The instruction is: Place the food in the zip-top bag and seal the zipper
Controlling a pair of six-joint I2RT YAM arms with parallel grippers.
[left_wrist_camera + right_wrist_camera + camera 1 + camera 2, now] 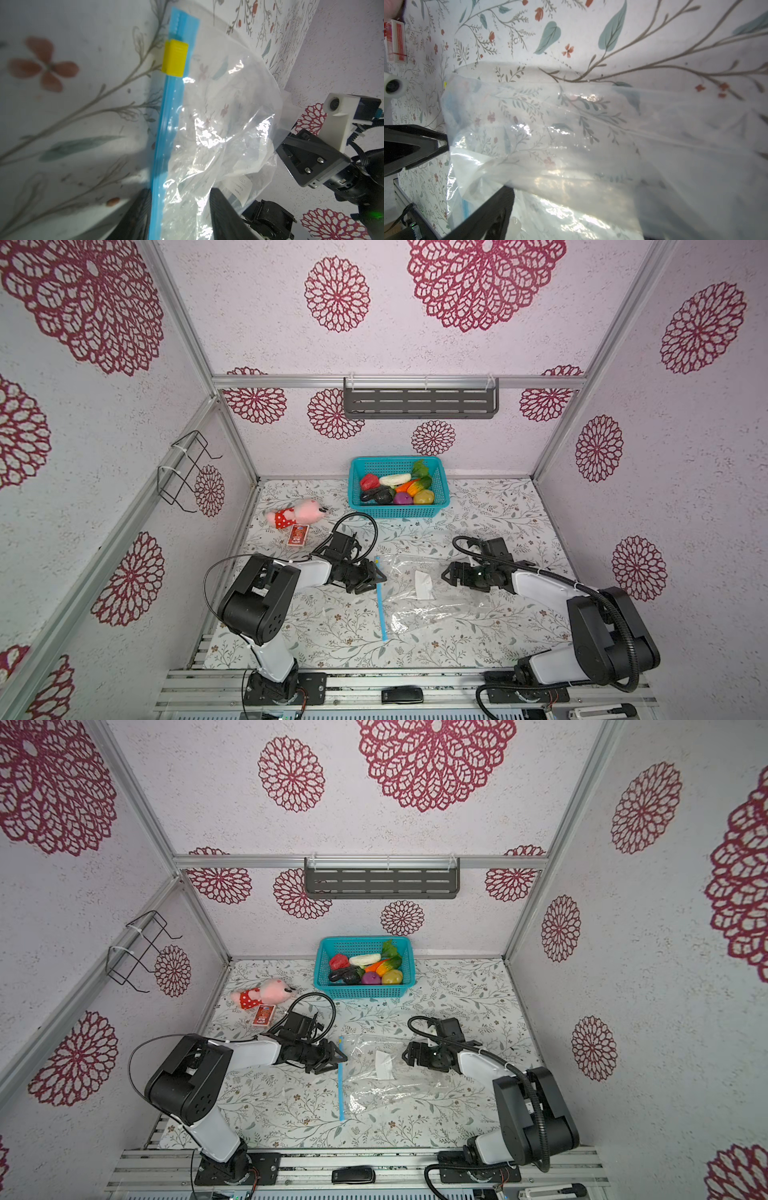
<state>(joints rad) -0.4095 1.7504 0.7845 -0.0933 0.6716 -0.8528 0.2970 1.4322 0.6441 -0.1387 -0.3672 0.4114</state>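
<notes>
Floral-print desk fills the lower half of both top views. The zip-top bag lies flat and crinkled on it at lower centre, between the two arms, also visible here. The teal mesh basket sits at frame centre against the back wall, well apart from the bag. All the food is piled inside it: red pepper, white corn, carrot, dark eggplant, purple onion, yellow potato, green leaves. The left end effector is at the bag's left edge. In the left wrist view its jaws stand apart, straddling the edge with bag film between them and one finger just beside the strip, not clamped. The right end effector is at the bag's right edge with jaws spread wide and holding nothing. I can't tell if it touches the film. The pink plush toy lies left of centre near the left wall, with the red card box just below it in frame. The white label sits mid-bag. The zipper is the light-blue strip running top to bottom along the bag's left edge, seen close up here. The yellow slider sits near one end of the strip. I can't tell whether the track is sealed.
</notes>
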